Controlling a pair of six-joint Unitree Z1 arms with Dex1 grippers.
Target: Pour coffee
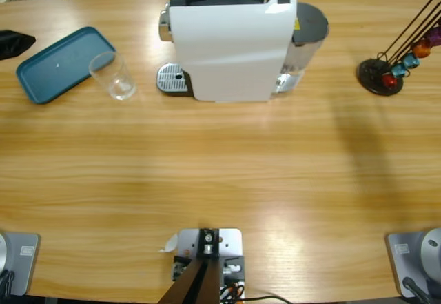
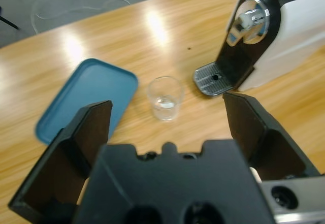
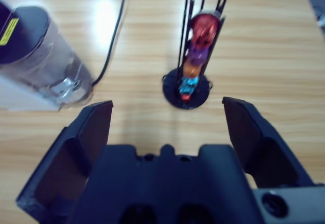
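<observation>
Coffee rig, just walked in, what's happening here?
Nothing is being held yet. The left gripper is open and looks toward the empty glass, which stands on the table between the blue tray and the drip grate of the white coffee machine. The right gripper is also open, facing the capsule rack with coloured capsules stacked in it. The glass is not under the spout yet, so pouring has not started.
</observation>
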